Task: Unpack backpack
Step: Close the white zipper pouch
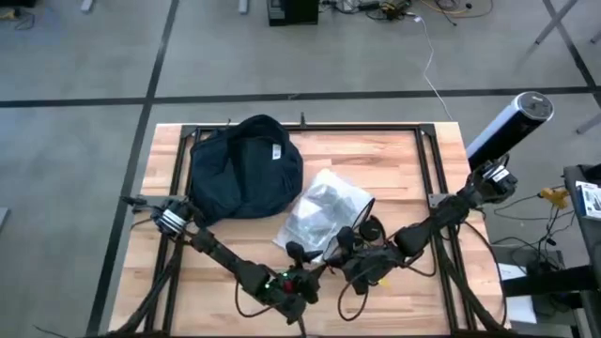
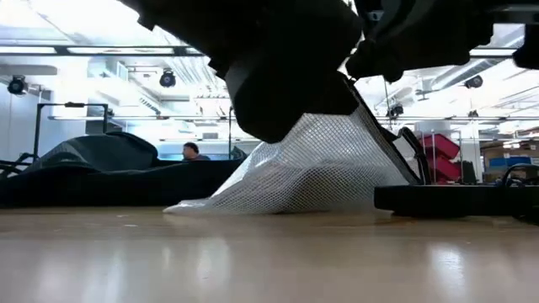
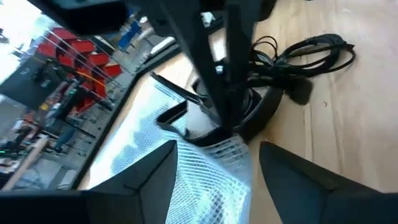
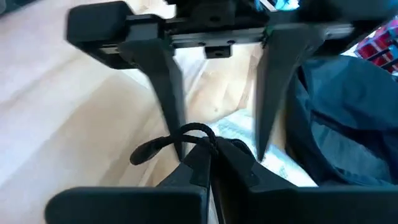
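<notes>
On the far left part of the worktop (image 1: 394,160), in the high view, the backpack (image 1: 242,167) is seen slumped, its long axis running roughly across, white label toward the right. Just beside it a mesh pouch (image 1: 324,211) lies, with headphones (image 1: 366,228) at its near corner, where the left gripper (image 1: 299,253) and right gripper (image 1: 346,240) meet. In the low view the pouch is lifted at one edge. In the left wrist view, spread fingers (image 3: 149,171) straddle the pouch. In the right wrist view, fingers (image 4: 202,165) are pinched on the pouch's black edge, at its zip-pull cord; it should be drawn clear slowly so nothing snags.
</notes>
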`<state>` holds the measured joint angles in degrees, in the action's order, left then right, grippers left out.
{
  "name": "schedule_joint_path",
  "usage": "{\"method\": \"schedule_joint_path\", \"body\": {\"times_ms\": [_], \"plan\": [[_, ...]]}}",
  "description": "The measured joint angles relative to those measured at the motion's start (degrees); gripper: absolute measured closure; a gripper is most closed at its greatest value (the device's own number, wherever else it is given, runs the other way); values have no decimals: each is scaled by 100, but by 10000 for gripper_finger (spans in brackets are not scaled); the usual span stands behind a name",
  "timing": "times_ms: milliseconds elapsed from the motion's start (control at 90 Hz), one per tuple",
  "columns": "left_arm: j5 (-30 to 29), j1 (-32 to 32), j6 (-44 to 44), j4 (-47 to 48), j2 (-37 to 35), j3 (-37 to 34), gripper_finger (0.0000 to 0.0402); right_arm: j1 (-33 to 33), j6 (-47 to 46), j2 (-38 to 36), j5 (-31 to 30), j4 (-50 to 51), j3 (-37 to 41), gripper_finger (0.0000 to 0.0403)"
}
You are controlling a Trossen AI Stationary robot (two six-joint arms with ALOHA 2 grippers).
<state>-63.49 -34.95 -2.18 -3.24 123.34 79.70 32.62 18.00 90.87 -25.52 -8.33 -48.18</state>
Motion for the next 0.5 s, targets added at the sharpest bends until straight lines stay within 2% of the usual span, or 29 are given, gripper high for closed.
{"method": "schedule_joint_path", "body": {"times_ms": [178, 500], "plan": [[-619, -341, -339, 13, -2, 0, 171, -33, -304, 93, 475, -253, 0, 403], [-496, -661, -87, 215, 9, -13, 186, -298, -155, 422, 435, -1466, 2, 403]]}}
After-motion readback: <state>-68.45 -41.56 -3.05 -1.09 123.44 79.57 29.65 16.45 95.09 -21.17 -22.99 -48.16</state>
